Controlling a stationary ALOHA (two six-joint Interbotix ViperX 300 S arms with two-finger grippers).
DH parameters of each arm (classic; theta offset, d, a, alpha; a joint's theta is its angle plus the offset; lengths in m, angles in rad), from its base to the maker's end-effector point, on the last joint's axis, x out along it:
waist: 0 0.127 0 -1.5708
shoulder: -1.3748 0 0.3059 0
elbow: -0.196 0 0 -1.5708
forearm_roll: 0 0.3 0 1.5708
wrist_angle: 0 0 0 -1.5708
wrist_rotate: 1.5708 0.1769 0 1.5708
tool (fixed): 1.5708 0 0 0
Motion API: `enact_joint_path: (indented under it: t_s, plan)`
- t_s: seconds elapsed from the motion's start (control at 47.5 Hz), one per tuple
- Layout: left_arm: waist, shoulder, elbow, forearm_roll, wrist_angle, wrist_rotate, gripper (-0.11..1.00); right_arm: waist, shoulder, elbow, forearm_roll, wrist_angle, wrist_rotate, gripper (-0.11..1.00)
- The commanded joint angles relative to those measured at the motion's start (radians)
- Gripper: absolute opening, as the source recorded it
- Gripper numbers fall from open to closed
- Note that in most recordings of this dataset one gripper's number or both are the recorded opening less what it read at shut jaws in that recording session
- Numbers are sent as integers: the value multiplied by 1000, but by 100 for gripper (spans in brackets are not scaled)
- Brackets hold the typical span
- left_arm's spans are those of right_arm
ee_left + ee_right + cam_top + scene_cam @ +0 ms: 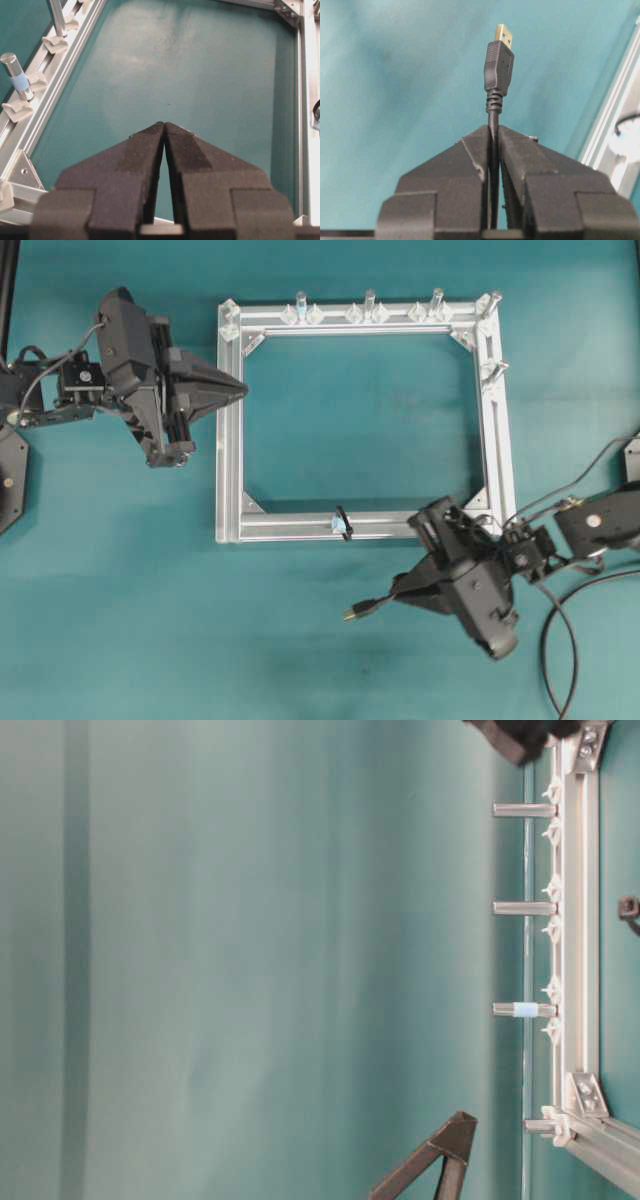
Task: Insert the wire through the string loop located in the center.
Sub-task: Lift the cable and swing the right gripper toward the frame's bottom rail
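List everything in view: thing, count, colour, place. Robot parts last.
Table cover: one, teal, beneath everything.
Aluminium frame: one, silver, square and open in the middle, centre of the overhead view.
Upright pegs: at least six, clear and silver, on the frame's far and right rails; one wears a pale-blue band.
String loop: one, black with a pale-blue base, middle of the near rail.
Wire: one, black, curling off the bottom right; its plug, brass-tipped, sticks out past the right gripper.
Left gripper: black, shut on nothing, over the left rail.
Right gripper: black, shut on the wire, near side of the frame.
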Motion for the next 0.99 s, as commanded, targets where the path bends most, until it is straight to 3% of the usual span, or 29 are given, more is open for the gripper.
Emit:
enact_joint_path:
  t_s: [0.0,0.421,0.969]
  plan:
    - [-3,-15,-5,3,-6,-5,10,2,-43,9,-2,-3,2,7]
    - [-3,-15,-3,2,-6,-5,10,-6,-77,37,0,64,2,7]
    - [-5,-15,-5,2,-6,-6,10,-124,-161,101,32,83,15,7]
